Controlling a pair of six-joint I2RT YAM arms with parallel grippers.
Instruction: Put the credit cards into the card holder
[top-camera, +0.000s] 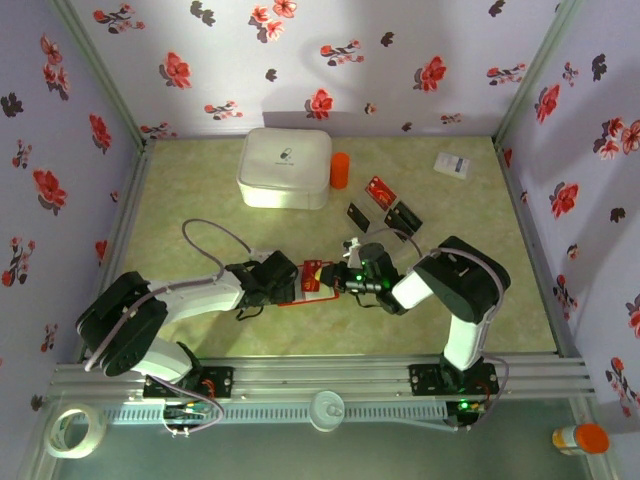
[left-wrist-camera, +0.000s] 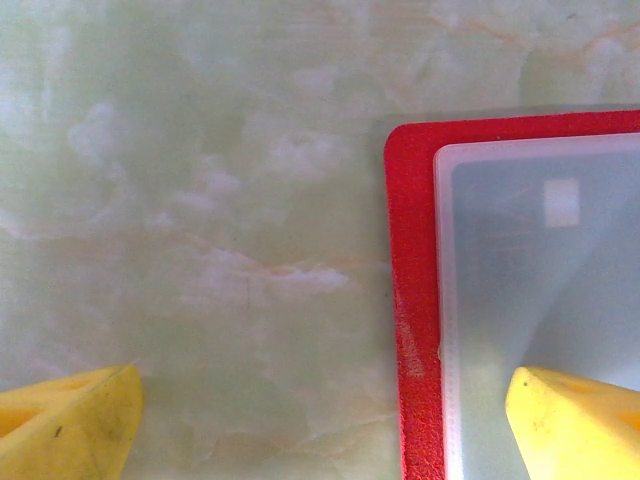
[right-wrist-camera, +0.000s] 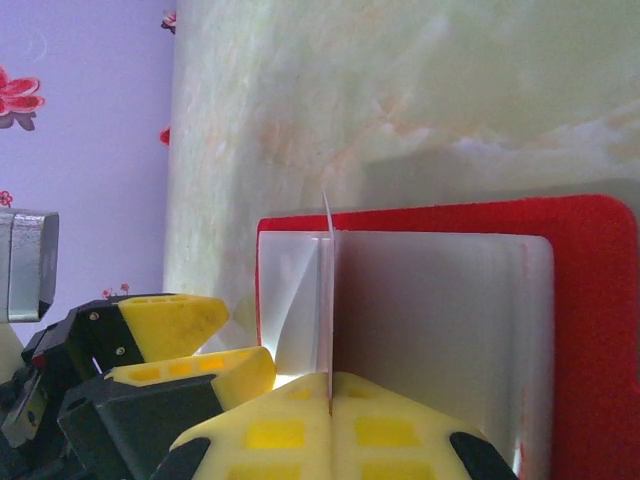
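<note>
Left gripper (left-wrist-camera: 320, 425) stood wide apart, one side over open red wallet (left-wrist-camera: 412, 300) at near middle of table (top-camera: 200, 300), likely pinning it flat. Right gripper (right-wrist-camera: 330, 398) clamped card (right-wrist-camera: 327, 290) edge-on above pocket (right-wrist-camera: 430, 300), ready for sliding in. Beyond lay several loose cards (top-camera: 380, 190). Far: white box (top-camera: 285, 168), small box (top-camera: 452, 165); print unreadable.

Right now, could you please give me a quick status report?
Left gripper open astride card holder edge. Right gripper shut on thin sheet above it. Cards loose beyond.
</note>
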